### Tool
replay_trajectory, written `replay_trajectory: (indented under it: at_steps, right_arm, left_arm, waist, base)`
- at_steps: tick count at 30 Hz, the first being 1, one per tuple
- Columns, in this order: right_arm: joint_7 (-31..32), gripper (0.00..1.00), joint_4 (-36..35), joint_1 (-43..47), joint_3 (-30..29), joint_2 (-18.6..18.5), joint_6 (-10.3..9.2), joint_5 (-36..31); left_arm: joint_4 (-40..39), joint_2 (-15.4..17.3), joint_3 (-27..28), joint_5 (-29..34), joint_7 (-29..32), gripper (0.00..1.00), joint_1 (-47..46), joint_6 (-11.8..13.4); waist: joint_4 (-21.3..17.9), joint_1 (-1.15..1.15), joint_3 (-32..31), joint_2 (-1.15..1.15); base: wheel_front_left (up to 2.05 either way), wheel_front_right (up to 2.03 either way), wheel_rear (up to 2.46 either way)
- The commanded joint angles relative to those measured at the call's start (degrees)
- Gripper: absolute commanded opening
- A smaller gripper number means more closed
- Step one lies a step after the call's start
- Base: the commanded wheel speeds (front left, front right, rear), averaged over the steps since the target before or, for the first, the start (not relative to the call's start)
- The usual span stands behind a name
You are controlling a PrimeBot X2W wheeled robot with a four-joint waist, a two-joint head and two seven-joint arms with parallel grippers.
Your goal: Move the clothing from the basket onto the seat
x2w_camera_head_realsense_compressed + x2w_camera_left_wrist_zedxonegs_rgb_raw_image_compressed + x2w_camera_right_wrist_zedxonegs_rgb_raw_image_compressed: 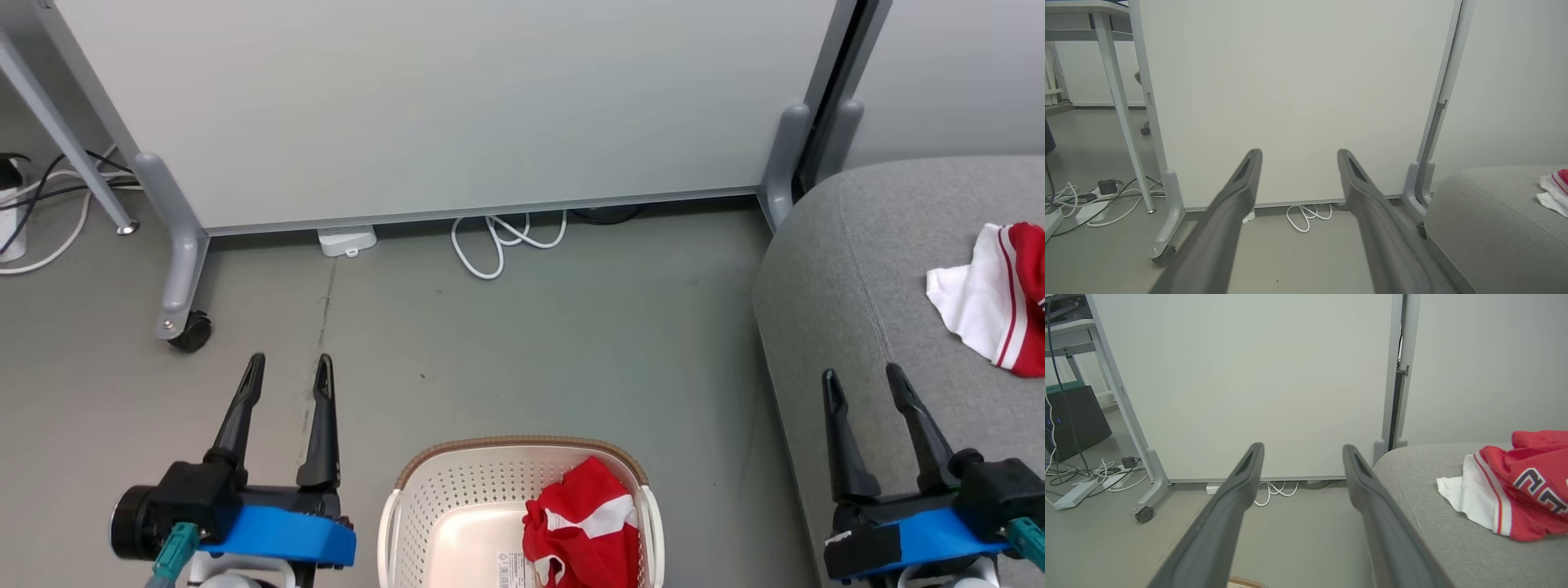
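both sets of fingers spread wide, holding nothing. the red piece with a white band [584, 514] sits in the basket [490, 447], between the left gripper [291, 361] and right gripper [862, 373], back of their tips, touching neither. the jersey [1000, 294] lies on the seat [849, 269], beyond the right fingertips and off to their right. the seat's edge runs just left of the right gripper. there's open floor [531, 343] ahead of the left one, up to the partition [449, 106].

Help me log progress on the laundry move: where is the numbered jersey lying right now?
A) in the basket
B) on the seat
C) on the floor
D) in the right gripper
B: the jersey lies crumpled on the grey seat, while the other red piece sits in the basket.
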Motion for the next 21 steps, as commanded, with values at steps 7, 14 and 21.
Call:
replay_trajectory:
  at_steps: [7, 14, 21]
  right_arm:
    - [0.0, 1.0, 2.6, 1.5, 0.5, 0.5, 0.03, 0.4]
    - [0.0, 1.0, 3.9, 2.1, 0.7, 0.9, 0.03, 0.3]
    - [0.0, 1.0, 4.3, 2.2, 1.0, 1.3, 0.03, 0.2]
  left_arm:
    - [0.8, -1.0, 1.1, 1.5, -0.2, 1.0, 2.5, -0.5]
    - [1.4, -1.1, 0.2, 1.5, -0.2, 1.0, 3.2, -0.6]
    - [1.7, -0.8, 0.2, 1.4, -0.2, 1.0, 3.5, -0.4]
  waist:
    - [1.2, 0.01, -0.6, 0.0]
    - [1.6, 0.01, -1.3, 0.0]
    - [1.5, 0.01, -1.9, 0.0]
  base:
    - [0.0, 0.0, 0.0]
    - [0.0, 0.0, 0.0]
    - [0.0, 0.0, 0.0]
